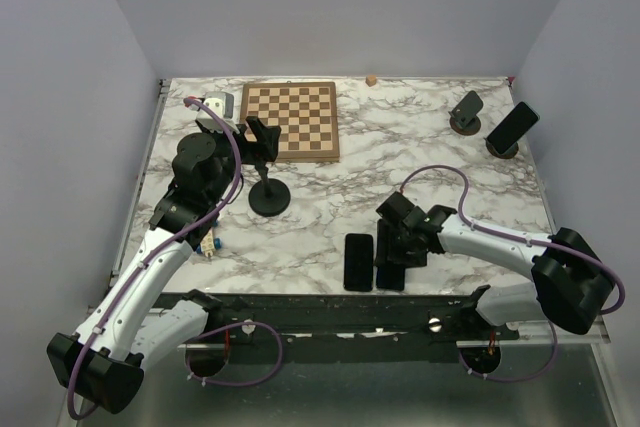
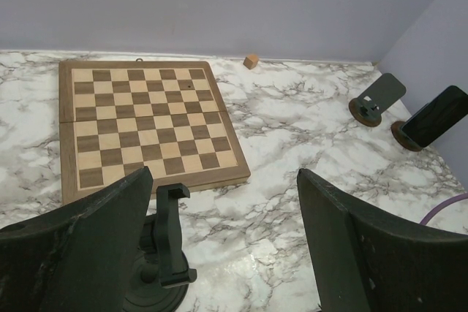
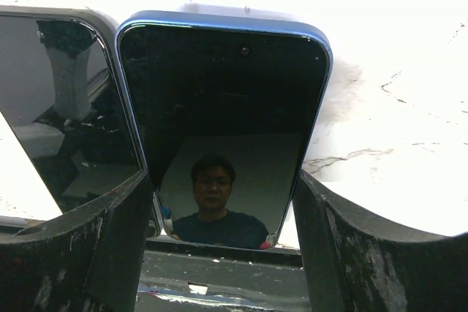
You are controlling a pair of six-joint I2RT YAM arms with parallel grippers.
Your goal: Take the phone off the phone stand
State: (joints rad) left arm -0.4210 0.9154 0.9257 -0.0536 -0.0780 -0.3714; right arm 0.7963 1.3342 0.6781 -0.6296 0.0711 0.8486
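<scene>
A black phone stand (image 1: 268, 194) stands empty mid-table, its clamp (image 2: 170, 235) just inside my left finger. My left gripper (image 1: 252, 137) is open above and beside it, holding nothing. A blue-edged phone (image 3: 223, 118) lies flat by the near edge (image 1: 391, 273). My right gripper (image 1: 401, 239) is closed on the phone's end, its fingers touching both sides. A grey-edged phone (image 1: 358, 261) lies beside it (image 3: 58, 107). At the far right another phone (image 1: 512, 125) leans on a round stand (image 2: 435, 116).
A chessboard (image 1: 290, 121) lies at the back, left of centre (image 2: 146, 126). An empty round stand (image 1: 466, 110) sits far right (image 2: 376, 98). A small wooden cube (image 1: 371, 79) is at the back edge. A white object (image 1: 218, 105) and a small item (image 1: 208, 244) lie by the left arm.
</scene>
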